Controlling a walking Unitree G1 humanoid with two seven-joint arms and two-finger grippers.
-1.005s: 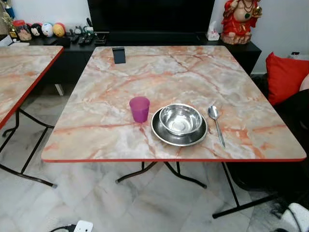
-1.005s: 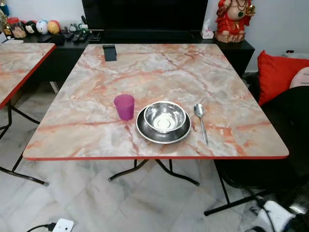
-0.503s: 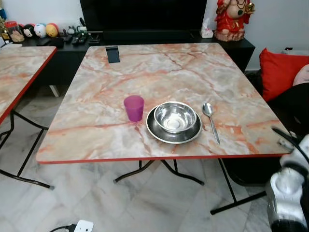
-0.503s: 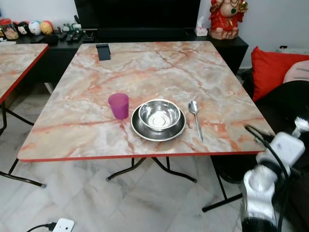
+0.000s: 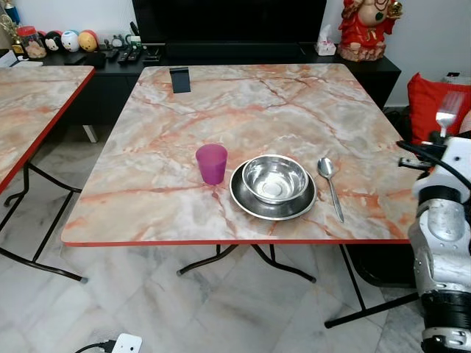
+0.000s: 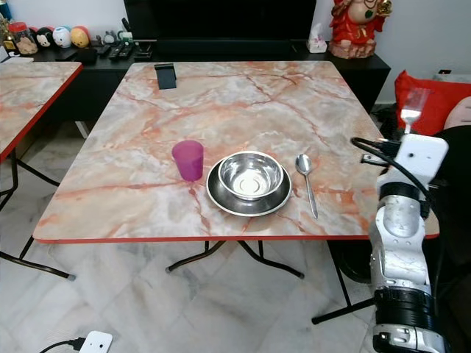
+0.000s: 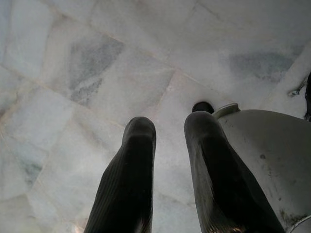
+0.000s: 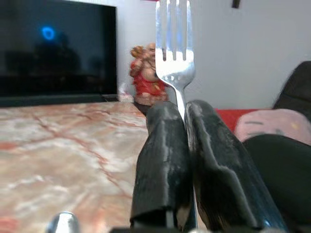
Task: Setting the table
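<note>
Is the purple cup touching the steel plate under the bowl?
Apart. In the right eye view a thin strip of marble table shows between the purple cup and the rim of the steel plate under the bowl.

1. A purple plastic cup (image 5: 212,162) stands upright on the marble-patterned table (image 5: 243,110), near its front edge and just left of the plate.
2. A round steel plate (image 5: 273,200) lies flat near the table's front edge, carrying a shiny steel bowl (image 5: 274,179) that sits upright at its centre.
3. A steel spoon (image 5: 330,187) lies on the table just right of the plate, bowl end toward the far side, handle pointing toward the front edge.
4. A silver fork (image 8: 175,53) is held about level, tines forward, pinched between the black fingers of the right tool (image 8: 182,145), off the table's right edge.
</note>
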